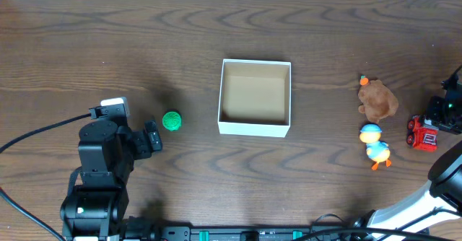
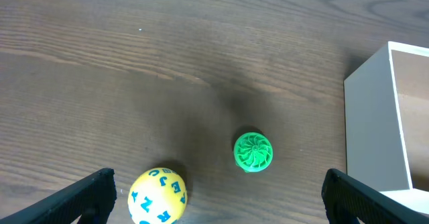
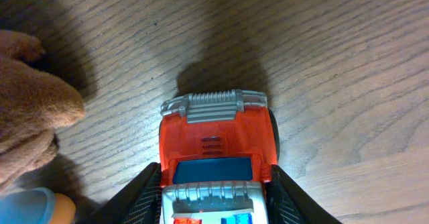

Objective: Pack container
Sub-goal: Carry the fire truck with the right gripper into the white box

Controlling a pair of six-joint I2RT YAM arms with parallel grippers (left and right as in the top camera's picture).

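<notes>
The container (image 1: 254, 129), a white-walled box with a tan inside, stands at the table's middle and holds nothing; its left wall shows in the left wrist view (image 2: 367, 123). A green ball (image 1: 172, 120) lies left of it. My left gripper (image 1: 153, 138) is open just short of the ball. In the left wrist view the green ball (image 2: 253, 151) lies ahead of the open jaws (image 2: 218, 180), and a yellow ball with blue letters (image 2: 157, 196) sits between them. My right gripper (image 1: 435, 123) is shut on a red toy truck (image 1: 423, 134), which rests on the table (image 3: 214, 133).
A brown plush toy (image 1: 377, 100) and a blue-and-yellow duck toy (image 1: 375, 146) lie between the container and the truck. The plush (image 3: 30, 110) fills the left side of the right wrist view. A black cable (image 1: 43, 129) runs left of the left arm.
</notes>
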